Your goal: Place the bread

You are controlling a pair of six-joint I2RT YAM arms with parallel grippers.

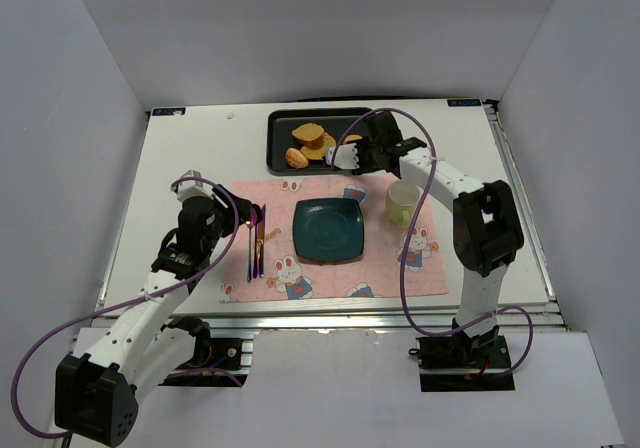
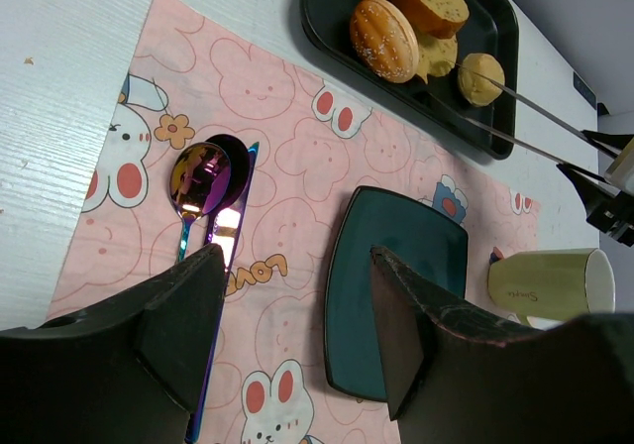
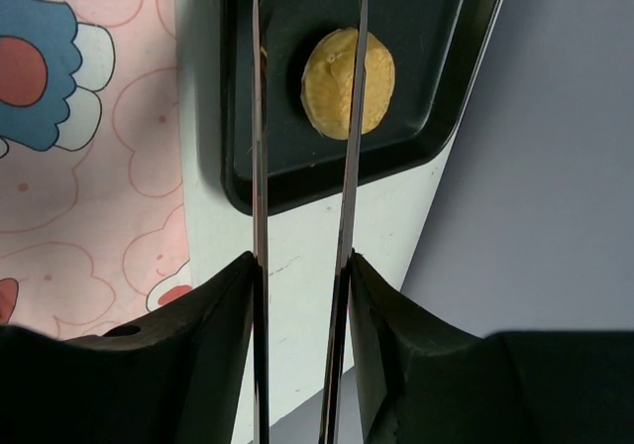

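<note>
Pink placemat (image 1: 320,278) lies nearest. Over its left end the left gripper (image 2: 297,266) hangs above the cutlery (image 2: 198,178), its fingers (image 2: 178,315) spread wide and holding nothing. Further in, the dark teal plate (image 1: 329,230) sits bare at the mat's middle.

Beyond it, the right gripper (image 3: 302,266) has its fingers (image 3: 213,315) closed on a pair of metal tongs (image 3: 349,166). The blades stand a little apart and reach over the right part of the black tray (image 1: 272,143). Their tips are by the small round bun (image 3: 347,82); whether they touch it I cannot tell.

The bread (image 1: 308,131) lies flat in the tray's far left part, past the bun and another slice. That puts it ahead and to the left of the tong tips, not between them. Its long axis runs roughly along the tray's length, close to the tongs' own line. The blades would likely have to reach on leftward and straddle its narrow width. The right arm is much the nearer.
</note>
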